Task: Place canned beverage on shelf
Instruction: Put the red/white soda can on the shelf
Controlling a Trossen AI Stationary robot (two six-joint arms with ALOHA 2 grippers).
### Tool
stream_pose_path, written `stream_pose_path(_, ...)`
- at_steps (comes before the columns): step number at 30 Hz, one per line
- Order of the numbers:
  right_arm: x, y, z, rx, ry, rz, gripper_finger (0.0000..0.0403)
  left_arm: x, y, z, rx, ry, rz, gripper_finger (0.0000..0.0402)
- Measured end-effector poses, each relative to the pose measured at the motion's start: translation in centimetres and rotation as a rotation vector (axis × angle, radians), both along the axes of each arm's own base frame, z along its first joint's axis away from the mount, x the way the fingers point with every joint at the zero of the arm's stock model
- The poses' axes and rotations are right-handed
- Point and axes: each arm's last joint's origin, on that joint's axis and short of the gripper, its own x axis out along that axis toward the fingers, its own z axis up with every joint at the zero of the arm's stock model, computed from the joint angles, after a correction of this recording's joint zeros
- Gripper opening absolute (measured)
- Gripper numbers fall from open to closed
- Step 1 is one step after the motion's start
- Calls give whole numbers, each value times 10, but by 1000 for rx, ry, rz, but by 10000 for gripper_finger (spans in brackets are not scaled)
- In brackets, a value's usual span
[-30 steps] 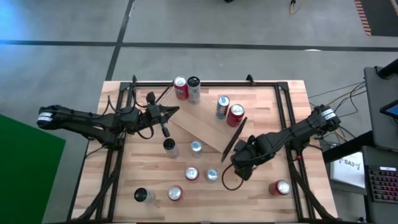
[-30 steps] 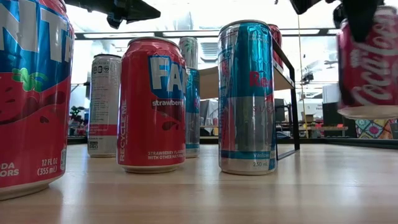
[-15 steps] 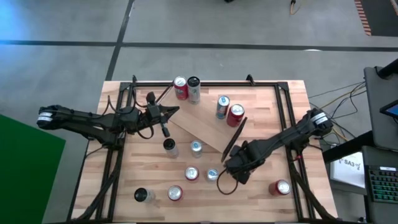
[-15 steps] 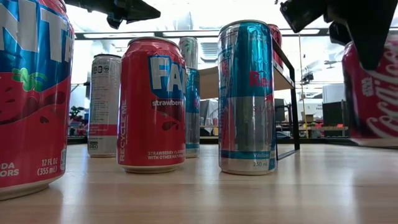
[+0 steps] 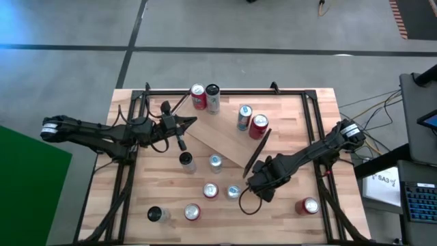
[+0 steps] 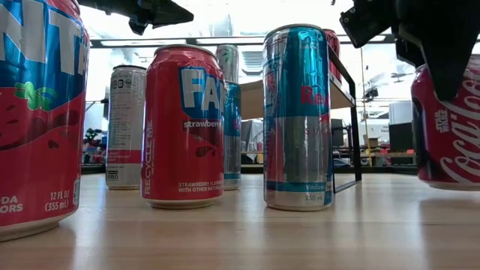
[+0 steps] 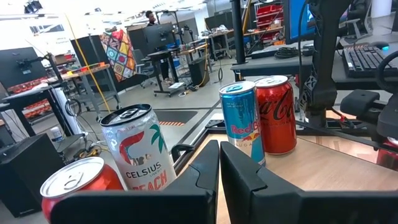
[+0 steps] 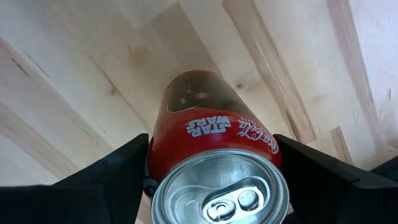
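- Room first: your shelf [image 5: 225, 140] lies askew across mid-table, one black end frame [image 5: 257, 152] just beside the right arm, the other near the left gripper [image 5: 190, 121].
- Cans crowd both sides: a pair [image 5: 205, 98] near the far edge, a blue can [image 5: 244, 117] and a red one [image 5: 258, 126] on the shelf, more scattered over the near half.
- You have bare wood along the right edge, apart from one red can [image 5: 308, 206] near the corner.
- Your right gripper [image 8: 211, 180] sits low over a Coke can [image 8: 214, 152], fingers [image 8: 109, 171] spread wide on either side; the can is held just above the table in the low view.
- Your left gripper waits with fingers [image 7: 205, 171] pressed together, empty.
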Motion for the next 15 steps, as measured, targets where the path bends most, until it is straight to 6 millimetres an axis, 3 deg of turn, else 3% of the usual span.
stream_pose_path(15, 3, 1, 1, -1, -49, 2, 351, 0, 0, 0, -11, -5, 0, 0)
